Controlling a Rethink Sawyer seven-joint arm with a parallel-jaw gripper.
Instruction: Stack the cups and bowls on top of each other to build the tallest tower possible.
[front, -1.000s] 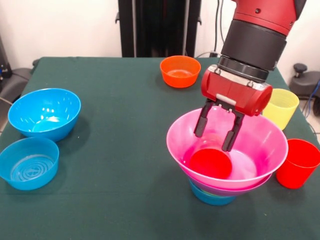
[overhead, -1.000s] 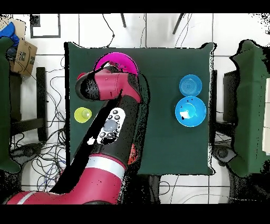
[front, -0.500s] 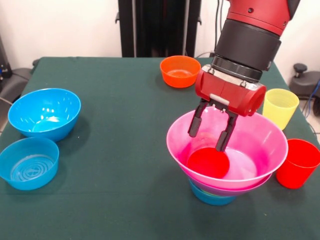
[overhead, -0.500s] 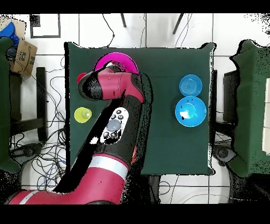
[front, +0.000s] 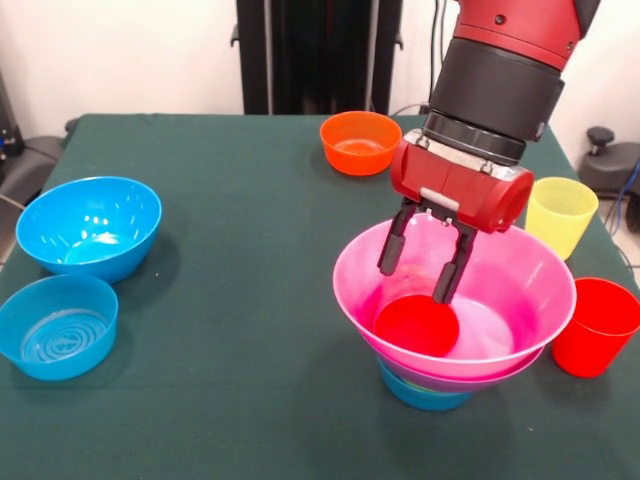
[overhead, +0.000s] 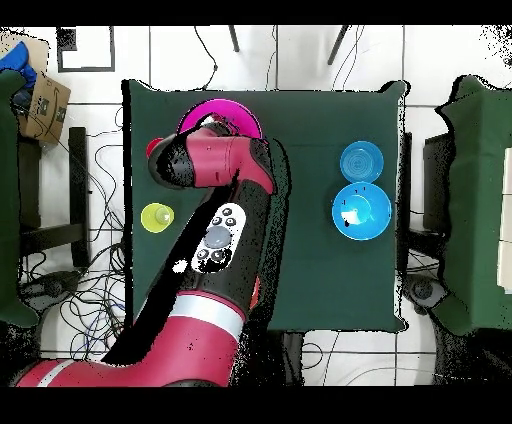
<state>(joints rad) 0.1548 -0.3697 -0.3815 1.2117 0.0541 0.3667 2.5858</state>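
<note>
The tower stands at the front right: a wide pink bowl (front: 545, 300) nested over another rim on a small blue bowl (front: 425, 393). A red cup (front: 417, 327) sits inside the pink bowl. My gripper (front: 415, 282) hangs open just above that cup, its fingertips inside the bowl and holding nothing. A yellow cup (front: 560, 215) and a second red cup (front: 595, 325) stand to the right of the tower. An orange bowl (front: 360, 142) sits behind it. In the overhead view the arm covers most of the pink bowl (overhead: 235, 110) and hides the gripper.
Two blue bowls sit at the left, a larger one (front: 90, 225) and a shallower one (front: 57, 325); the overhead view shows them as a larger blue bowl (overhead: 361, 212) and a shallower blue bowl (overhead: 361, 160). The yellow cup (overhead: 157, 217) stands near the table edge.
Over the last second the gripper shifted slightly left in the front view and kept its height, staying open. The red cup stayed in the pink bowl.
</note>
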